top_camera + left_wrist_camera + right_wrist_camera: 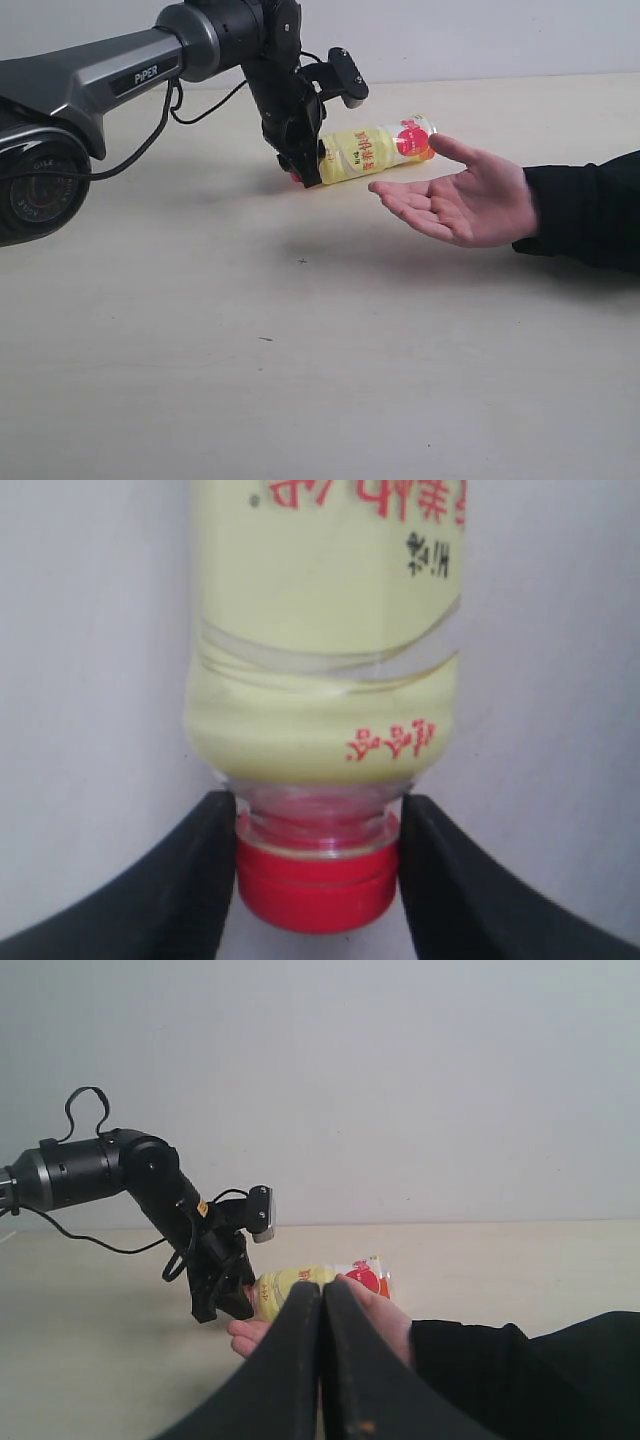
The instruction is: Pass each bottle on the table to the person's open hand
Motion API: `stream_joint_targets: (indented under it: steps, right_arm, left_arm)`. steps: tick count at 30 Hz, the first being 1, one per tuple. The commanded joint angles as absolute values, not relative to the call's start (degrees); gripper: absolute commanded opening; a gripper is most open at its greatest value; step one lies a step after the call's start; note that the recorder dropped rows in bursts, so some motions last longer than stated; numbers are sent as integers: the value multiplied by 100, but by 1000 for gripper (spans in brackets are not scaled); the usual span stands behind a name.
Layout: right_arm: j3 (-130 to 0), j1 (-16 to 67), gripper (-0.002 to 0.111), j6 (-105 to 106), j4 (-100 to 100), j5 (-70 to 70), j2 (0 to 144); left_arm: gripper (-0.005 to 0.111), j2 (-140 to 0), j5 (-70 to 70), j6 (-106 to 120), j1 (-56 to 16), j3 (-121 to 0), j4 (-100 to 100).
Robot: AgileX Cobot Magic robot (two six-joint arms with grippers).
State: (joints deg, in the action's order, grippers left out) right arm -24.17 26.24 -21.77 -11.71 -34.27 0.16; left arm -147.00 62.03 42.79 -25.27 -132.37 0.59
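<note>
At the left edge of the exterior view the grey-and-black robot arm [90,75] is cut off, so its base is out of sight. Its black left gripper [305,165] hangs above the pale beige desk [300,380], clamped on the neck of a yellow plastic bottle with a red cap [370,148]. From this side the gripper covers nearly the whole cap, and only a sliver of red shows under it.

The left wrist view shows the grip closely. The two fingers of the left gripper [318,860] press on either side of the clear neck just above the cap, and the bottle [320,680] is cut off by the frame edge at its far end. Its red lettering is upside down.

The bottle lies on the desk, its base pointing right, behind the fingertips of a bare open hand [460,205] held palm up. I cannot tell whether base and thumb touch. The black sleeve [585,205] runs off the right edge.

In the right wrist view the right gripper [321,1300] is clenched on nothing, and its fingers hide part of the hand [385,1320] and the bottle [295,1285].
</note>
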Motion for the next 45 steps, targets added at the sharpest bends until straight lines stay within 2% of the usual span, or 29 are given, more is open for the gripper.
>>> stream_joint_targets:
  steps: [1, 5, 11, 17, 24, 31, 45]
  right_arm:
    - [-2448, 2602, 0, -2166, -1202, -3422, 0]
    - [-2448, 2602, 0, -2166, -1202, -3422, 0]
    - [-2448, 2602, 0, -2166, -1202, -3422, 0]
    - [-2448, 2602, 0, -2166, -1202, -3422, 0]
    - [-2448, 2602, 0, -2166, -1202, -3422, 0]
    - [-2448, 2602, 0, -2166, -1202, -3422, 0]
    - [-2448, 2602, 0, -2166, -1202, -3422, 0]
  left_arm:
    - [11, -14663, 6239, 4255, -2525, -13257, 117]
    - [32, -14663, 6238, 4249, -2525, -13257, 117]
    - [42, -14663, 6227, 4161, -2525, -13257, 117]
    - [57, -14663, 6281, 4154, -2525, -13257, 93]
    - [59, -14663, 6364, 4154, -2525, -13257, 70]
    - [71, -14663, 6364, 4154, -2525, -13257, 72]
    - [72, -14433, 6415, 4180, -2694, -13257, -35]
